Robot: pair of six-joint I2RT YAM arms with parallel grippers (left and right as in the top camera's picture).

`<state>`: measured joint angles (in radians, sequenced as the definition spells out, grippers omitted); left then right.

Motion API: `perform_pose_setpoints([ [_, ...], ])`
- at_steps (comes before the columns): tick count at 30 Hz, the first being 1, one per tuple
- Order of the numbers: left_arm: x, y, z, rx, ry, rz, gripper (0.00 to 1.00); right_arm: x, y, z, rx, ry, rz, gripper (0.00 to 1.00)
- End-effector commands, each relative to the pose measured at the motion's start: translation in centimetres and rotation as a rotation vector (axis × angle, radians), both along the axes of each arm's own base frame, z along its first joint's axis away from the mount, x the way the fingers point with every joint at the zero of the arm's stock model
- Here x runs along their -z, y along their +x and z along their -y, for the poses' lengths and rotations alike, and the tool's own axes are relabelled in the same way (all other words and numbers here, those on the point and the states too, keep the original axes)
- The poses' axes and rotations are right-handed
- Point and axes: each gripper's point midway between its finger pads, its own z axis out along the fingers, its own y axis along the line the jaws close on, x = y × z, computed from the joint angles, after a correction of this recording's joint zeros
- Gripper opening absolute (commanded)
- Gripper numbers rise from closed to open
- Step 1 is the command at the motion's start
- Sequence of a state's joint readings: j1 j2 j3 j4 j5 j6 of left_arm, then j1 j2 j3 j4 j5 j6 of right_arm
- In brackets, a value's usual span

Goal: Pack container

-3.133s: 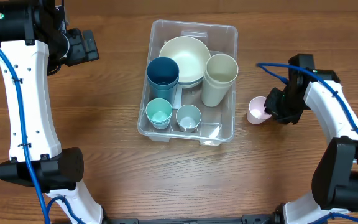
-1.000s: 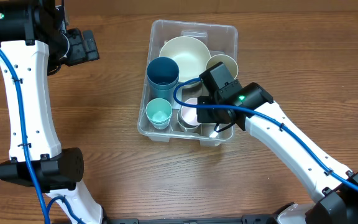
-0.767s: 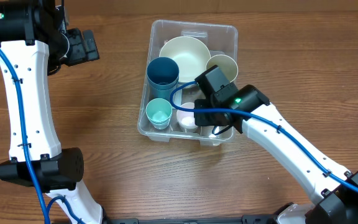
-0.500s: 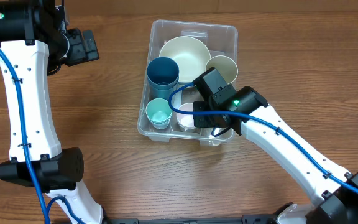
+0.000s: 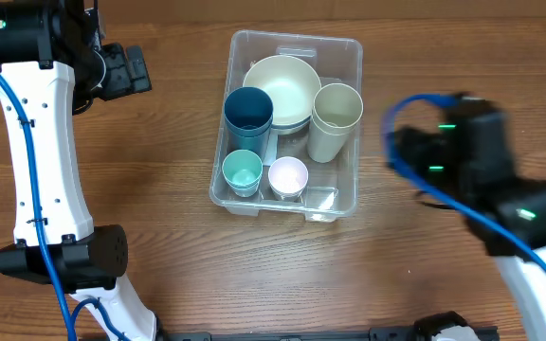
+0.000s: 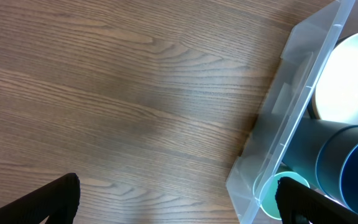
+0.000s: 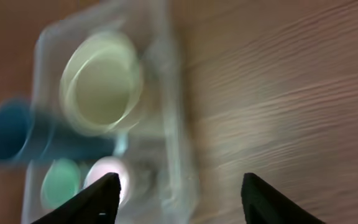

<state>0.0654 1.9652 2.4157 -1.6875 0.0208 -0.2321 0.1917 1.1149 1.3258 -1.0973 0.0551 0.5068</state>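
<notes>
The container [image 5: 292, 42], a clear plastic bin, stands mid-table holding a cream bowl [image 5: 282, 85], a dark blue cup [image 5: 248, 108], a tall cream cup [image 5: 337, 106], a teal cup [image 5: 243, 170] and a small pink cup [image 5: 288, 176]. My right gripper [image 5: 408, 156] is blurred to the right of the bin, clear of it. In the right wrist view it [image 7: 179, 193] is open and empty above the bin's right wall [image 7: 173, 124], with the pink cup [image 7: 107, 164] by the left finger. My left gripper [image 5: 129, 71] hovers far left, open and empty [image 6: 176, 199], beside the bin's wall [image 6: 291, 118].
Bare wooden tabletop surrounds the bin on all sides. The left arm's white links [image 5: 41, 170] run down the left side of the table. The right arm's blue cable [image 5: 415, 180] loops out to the right of the bin.
My right gripper has opened, left the pink cup standing in the bin's front row, and swung fast back to the right, out of the bin. The left arm is unmoved.
</notes>
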Motion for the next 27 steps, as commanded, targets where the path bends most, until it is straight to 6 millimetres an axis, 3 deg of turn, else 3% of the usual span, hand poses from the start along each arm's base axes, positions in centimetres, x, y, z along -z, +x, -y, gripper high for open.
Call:
perform_pose_setpoints([
  [1, -0.3, 0.0, 0.0, 0.019, 0.012, 0.01, 1.0, -1.5, -0.3, 7.4, 0.257, -0.03, 0.045, 0.7],
  [5, -0.3, -0.1, 0.0, 0.019, 0.012, 0.009, 1.0, -0.1, -0.7, 13.8, 0.475, -0.026, -0.011, 0.74],
  [8, -0.3, -0.1, 0.0, 0.019, 0.012, 0.01, 1.0, 1.7, 0.0, 16.1, 0.533, 0.028, -0.062, 0.74],
  [17, -0.3, -0.1, 0.0, 0.019, 0.012, 0.01, 1.0, 7.1, 6.2, 17.4, 0.322, 0.044, -0.128, 0.98],
  [21, -0.3, -0.1, 0.0, 0.019, 0.012, 0.01, 1.0, 9.5, 7.4, 18.0, 0.324, 0.051, -0.172, 1.0],
  [27, -0.3, -0.1, 0.0, 0.019, 0.012, 0.01, 1.0, 10.7, 7.8, 18.2, 0.324, 0.057, -0.196, 1.0],
])
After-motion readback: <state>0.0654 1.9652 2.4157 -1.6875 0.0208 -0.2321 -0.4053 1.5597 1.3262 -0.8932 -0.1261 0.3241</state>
